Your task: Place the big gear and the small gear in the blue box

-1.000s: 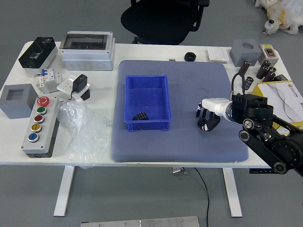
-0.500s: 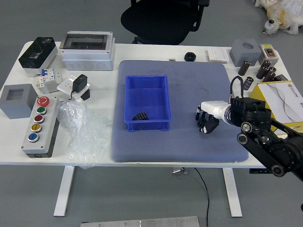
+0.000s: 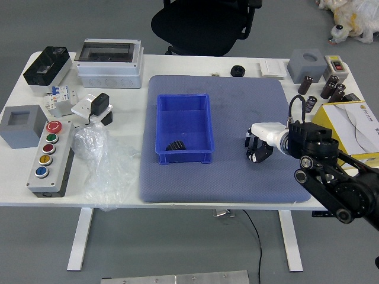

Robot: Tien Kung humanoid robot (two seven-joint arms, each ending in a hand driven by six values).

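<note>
- Blue rectangular open-topped plastic box [image 3: 184,157]: one, on the grey-blue rectangular mat [image 3: 195,186] that lies on the white table [image 3: 201,64].
- Black ribbed gear [image 3: 176,145]: one, inside the blue box, at its near left corner. Whether big or small, cannot be told.
- Second gear: not identifiable; the dark shapes under the hand cannot be told apart.
- Right hand [image 3: 267,135], white-backed, black-jointed: over the mat's right part, apart from the blue box. Whether released, clenched or grasping a gear, cannot be told.
- Black robot arm [image 3: 323,168]: reaching in from the right.
- Black round piece [image 3: 238,71]: on the table, just beyond the mat.
- Grey control box with five coloured round buttons [image 3: 61,171]: left side of the table.
- Clear crumpled plastic bag [image 3: 105,168]: between control box and mat.
- Light grey housing with dark window [image 3: 110,73]: far left part of the table.
- Black office chair [image 3: 201,26]: beyond the table's far edge.
</note>
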